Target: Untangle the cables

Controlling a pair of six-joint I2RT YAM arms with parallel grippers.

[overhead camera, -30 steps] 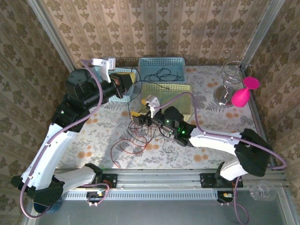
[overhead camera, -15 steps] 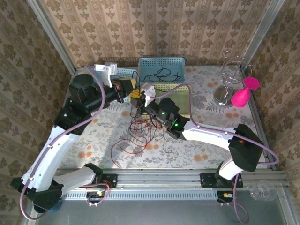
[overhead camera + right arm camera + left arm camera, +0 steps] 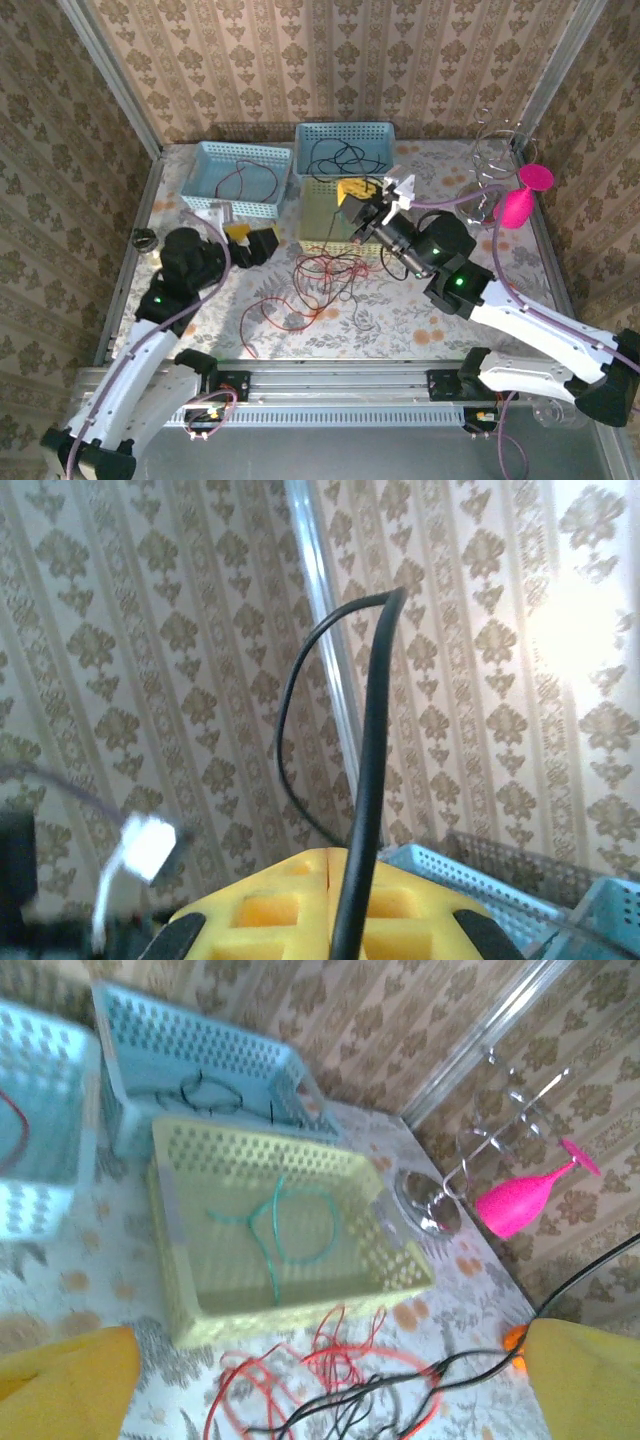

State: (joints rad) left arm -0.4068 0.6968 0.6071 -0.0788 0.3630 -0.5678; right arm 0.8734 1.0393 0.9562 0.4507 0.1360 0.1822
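Observation:
A tangle of red and black cables (image 3: 318,285) lies on the table in front of the yellow-green basket (image 3: 318,236). In the left wrist view the red loops (image 3: 340,1355) and black strands (image 3: 400,1400) lie below and between my fingers. My left gripper (image 3: 252,244) is held well above the table, left of the tangle, open with nothing between its yellow fingers (image 3: 65,1380). My right gripper (image 3: 353,194) is raised over the yellow-green basket, its yellow pads (image 3: 300,910) pressed together on a black cable (image 3: 365,780) that rises in front of the camera.
A pale green cable (image 3: 285,1230) lies in the yellow-green basket. The left blue basket (image 3: 215,160) holds a red cable, the back blue basket (image 3: 345,130) a black one. A wire rack (image 3: 487,170) and a pink glass (image 3: 520,203) stand at the back right.
My left arm has dropped and pulled back to the near left, away from the baskets. The right gripper has swung right and up over the yellow-green basket with the black cable.

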